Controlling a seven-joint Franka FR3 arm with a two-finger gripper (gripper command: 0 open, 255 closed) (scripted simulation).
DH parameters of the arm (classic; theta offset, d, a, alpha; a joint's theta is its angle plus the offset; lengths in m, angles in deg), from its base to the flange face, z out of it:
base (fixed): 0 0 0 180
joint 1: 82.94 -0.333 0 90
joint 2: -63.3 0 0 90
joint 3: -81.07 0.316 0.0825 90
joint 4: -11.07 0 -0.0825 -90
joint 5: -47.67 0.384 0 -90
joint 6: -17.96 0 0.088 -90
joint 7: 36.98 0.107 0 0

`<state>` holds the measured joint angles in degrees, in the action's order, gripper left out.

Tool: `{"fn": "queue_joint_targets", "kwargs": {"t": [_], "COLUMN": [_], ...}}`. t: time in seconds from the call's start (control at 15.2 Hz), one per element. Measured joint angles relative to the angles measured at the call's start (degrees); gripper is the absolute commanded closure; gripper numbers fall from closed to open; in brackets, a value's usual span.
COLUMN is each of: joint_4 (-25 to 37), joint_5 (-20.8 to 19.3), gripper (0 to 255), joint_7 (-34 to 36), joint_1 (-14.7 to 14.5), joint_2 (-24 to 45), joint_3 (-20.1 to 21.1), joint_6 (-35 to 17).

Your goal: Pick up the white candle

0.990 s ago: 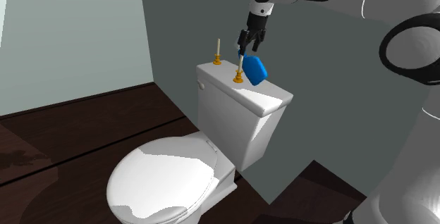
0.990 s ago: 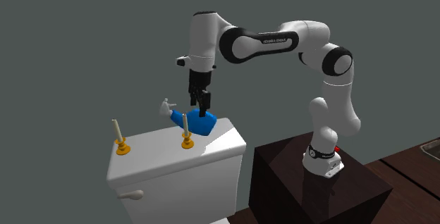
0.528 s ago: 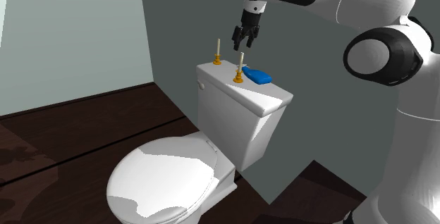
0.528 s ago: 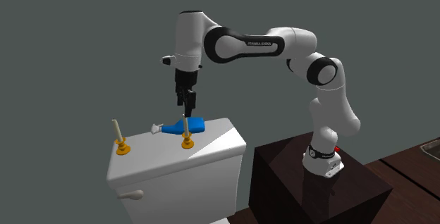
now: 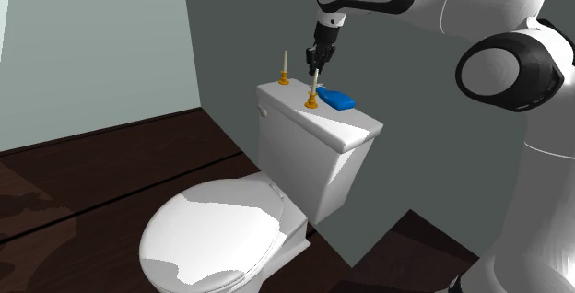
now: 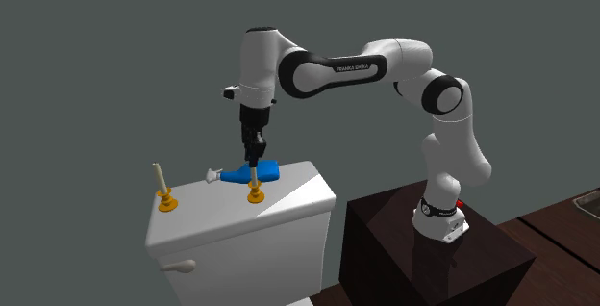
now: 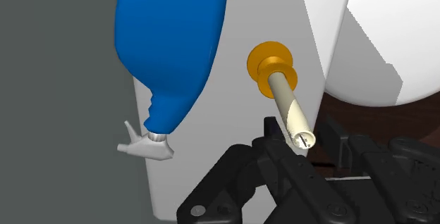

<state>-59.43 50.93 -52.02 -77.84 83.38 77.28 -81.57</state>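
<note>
A cream-white candle (image 5: 314, 79) (image 6: 253, 173) stands upright in a small gold holder (image 5: 311, 104) on the toilet tank lid (image 5: 341, 133). My black gripper (image 5: 315, 57) (image 6: 254, 150) hangs straight above it, fingers around the candle's top end. In the wrist view the candle (image 7: 289, 106) rises from its holder (image 7: 268, 64) and its tip sits between my fingers (image 7: 271, 132), which are still apart. The gripper (image 7: 302, 135) is not yet shut on the candle, which still rests in the holder.
A blue spray bottle (image 5: 336, 99) (image 6: 260, 170) (image 7: 173, 39) lies on its side on the lid just behind the candle. A second candle (image 5: 285, 61) (image 6: 158, 174) stands at the lid's other end. The toilet bowl (image 5: 217, 231) sits below; a grey wall is close behind.
A second ago the blue bottle hung at my gripper; it then lay on the lid. Since then the gripper has come down over the nearer candle and has its fingers around its top.
</note>
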Motion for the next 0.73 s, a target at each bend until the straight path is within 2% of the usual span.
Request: {"fn": "queue_joint_targets", "kwargs": {"t": [0.53,0.73], "joint_4": [-0.24,2.31], "joint_5": [0.0,0.05], "gripper": [255,255], "joint_7": [-0.01,0.0], "joint_1": [-0.01,0.1], "joint_2": [-0.14,0.53], "joint_3": [0.0,-0.01], "joint_6": [-0.15,1.76]}}
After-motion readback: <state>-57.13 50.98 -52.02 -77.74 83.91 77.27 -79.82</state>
